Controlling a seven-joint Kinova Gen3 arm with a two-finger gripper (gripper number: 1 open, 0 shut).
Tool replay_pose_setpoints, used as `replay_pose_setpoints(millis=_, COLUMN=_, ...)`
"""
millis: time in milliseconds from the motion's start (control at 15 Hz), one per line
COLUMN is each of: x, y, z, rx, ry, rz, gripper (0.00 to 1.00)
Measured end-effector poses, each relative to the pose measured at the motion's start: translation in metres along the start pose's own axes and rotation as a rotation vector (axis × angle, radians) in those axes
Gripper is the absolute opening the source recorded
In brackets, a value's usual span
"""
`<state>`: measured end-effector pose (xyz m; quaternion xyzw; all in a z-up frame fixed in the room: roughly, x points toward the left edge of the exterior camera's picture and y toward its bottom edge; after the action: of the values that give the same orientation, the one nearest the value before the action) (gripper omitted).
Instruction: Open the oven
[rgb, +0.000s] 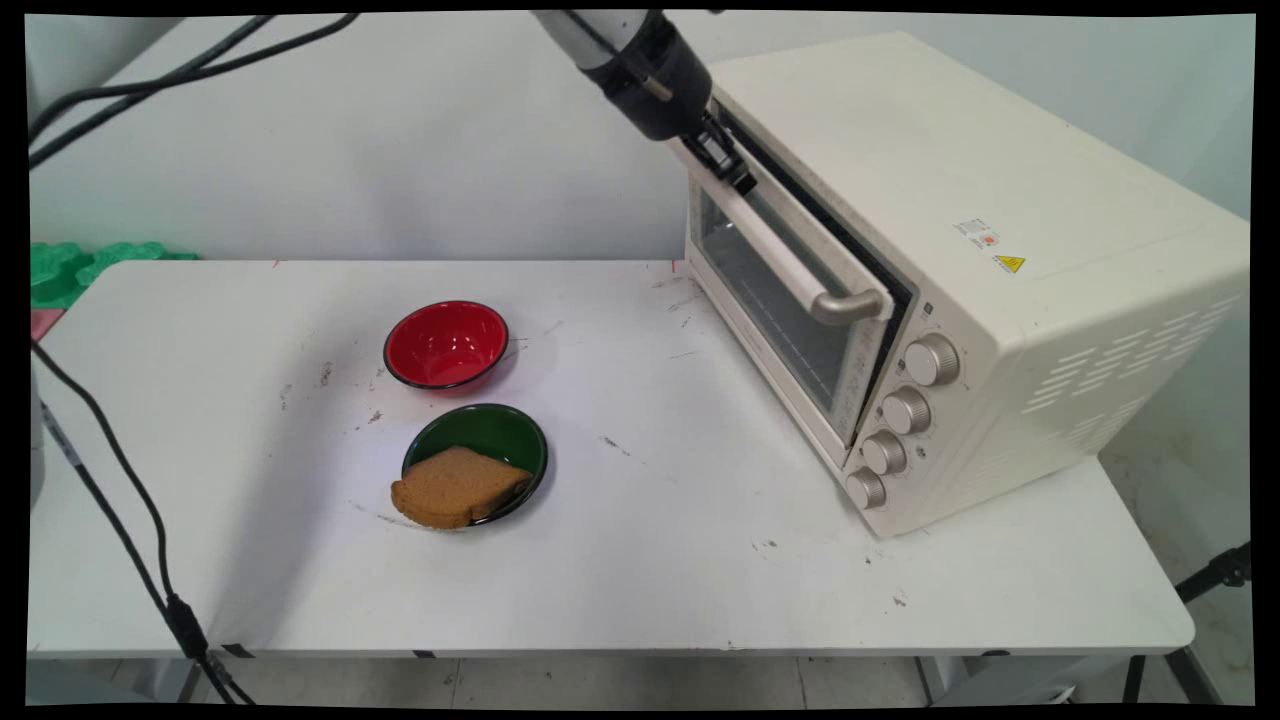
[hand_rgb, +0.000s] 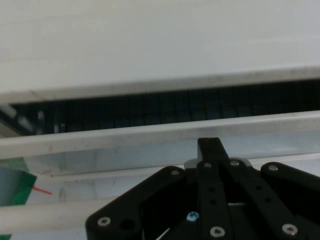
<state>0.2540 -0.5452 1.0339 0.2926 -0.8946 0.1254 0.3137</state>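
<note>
The gripper (rgb: 738, 178) sits at the top edge of the oven door (rgb: 775, 290), at about 1 o'clock from the table's middle, its black body angled down from the upper left. The cream toaster oven (rgb: 1000, 250) stands on the right half of the white table (rgb: 650, 560), and its door is tilted ajar, leaving a dark slot along the top. The main view shows the gripper touching the door's upper rim near its far end, with the long bar handle (rgb: 790, 265) running down toward 4 o'clock below it; it does not show how the fingers are set. The hand view (hand_rgb: 212, 150) supplies that: the two fingers are drawn together into a single narrow black tip, pressed against the pale door rim (hand_rgb: 150, 137), with nothing between them. That view also shows the dark wire rack (hand_rgb: 165, 110) inside the slot, which the main view barely reveals, and the handle (hand_rgb: 45, 215) as a pale bar at lower left. Only the main view shows the rest of the table: a red bowl (rgb: 446, 345) at about 10 o'clock from the centre, and just below it a green bowl (rgb: 490, 445) with a slice of brown bread (rgb: 455, 488) lying in it, overhanging its near left rim. Four knobs (rgb: 905, 410) line the oven's front right side.
</note>
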Motion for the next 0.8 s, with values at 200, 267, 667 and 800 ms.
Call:
replay_pose_setpoints(millis=200, x=-0.017, y=0.002, z=-0.005, rx=-0.005, ry=-0.001, rz=0.023, gripper=0.0)
replay_pose_setpoints(millis=267, x=-0.023, y=0.003, z=-0.007, rx=-0.006, ry=0.0, rz=0.033, gripper=0.0)
replay_pose_setpoints(millis=667, x=-0.071, y=0.003, z=-0.021, rx=-0.014, ry=0.0, rz=0.084, gripper=0.0)
replay_pose_setpoints(millis=800, x=-0.089, y=0.003, z=-0.024, rx=-0.016, ry=-0.005, rz=0.093, gripper=0.0)
